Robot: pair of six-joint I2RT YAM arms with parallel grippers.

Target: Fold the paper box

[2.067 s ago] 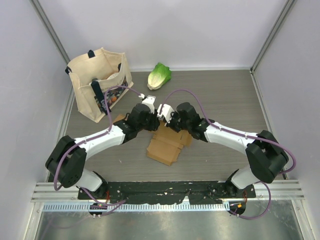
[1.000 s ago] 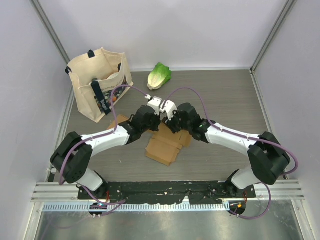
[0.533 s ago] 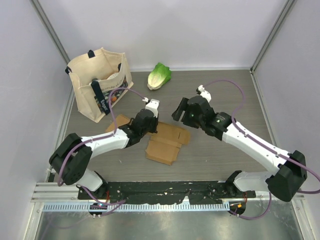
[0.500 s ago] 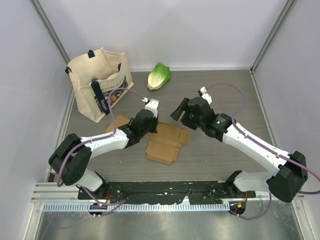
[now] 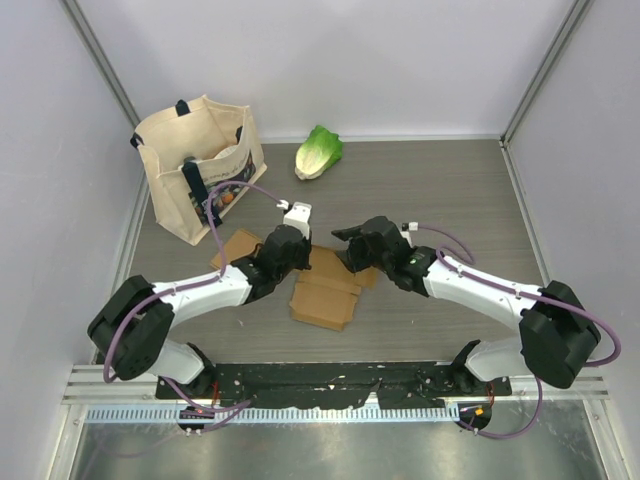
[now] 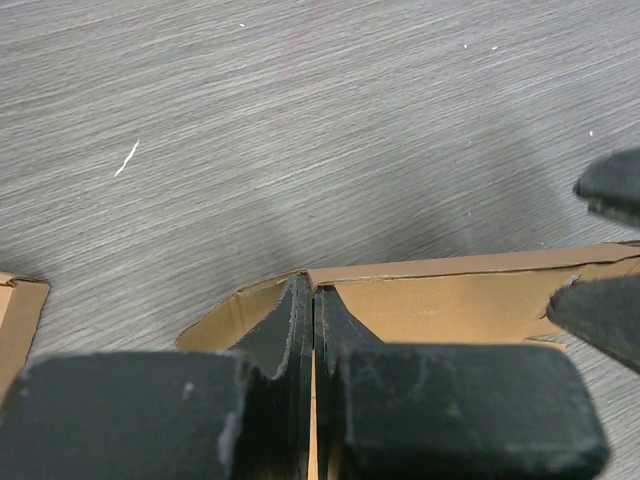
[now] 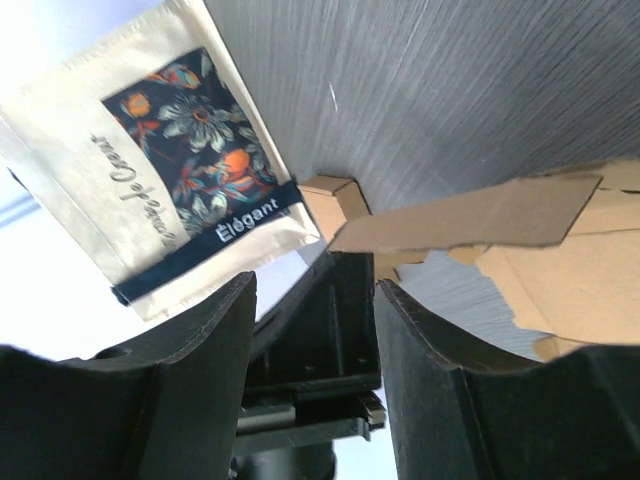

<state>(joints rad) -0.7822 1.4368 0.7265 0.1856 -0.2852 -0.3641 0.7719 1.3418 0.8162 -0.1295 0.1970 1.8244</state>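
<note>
Here the left claw (image 6: 313, 300) is pressed shut, its two dark fingers (image 6: 285, 325) meeting with only a thin slit between them. A sliver of brown card shows in that slit, so it is pinching the far edge of the paper box (image 6: 450, 300). The edge lifts into a small peak right at the fingertips, and the rest of the flap runs off to the right. Past the flap lies bare grey worktop (image 6: 330, 130).

The right claw (image 7: 315, 290) stands partly open with nothing in its grip. Between its spread fingers (image 7: 200, 340) its camera sees the dark body of the left claw, and just beyond that a long raised flap of the paper box (image 7: 480, 220). In the left wrist view, the right claw's two fingertips (image 6: 612, 188) sit at the right end of the same flap, one on either side of the edge. I cannot tell whether they touch it.

From above, the two claws face each other over the far edge of the paper box (image 5: 325, 290), left claw (image 5: 290, 240) on the left and right claw (image 5: 350, 247) on the right. The box lies mostly flat at the middle of the worktop (image 5: 450, 190). A small cardboard flap (image 5: 237, 243) pokes out to the left of the left claw. A cream tote bag (image 5: 195, 150) with a floral print stands at the far left, and a head of lettuce (image 5: 318, 152) lies by the far wall, well apart from the box.
</note>
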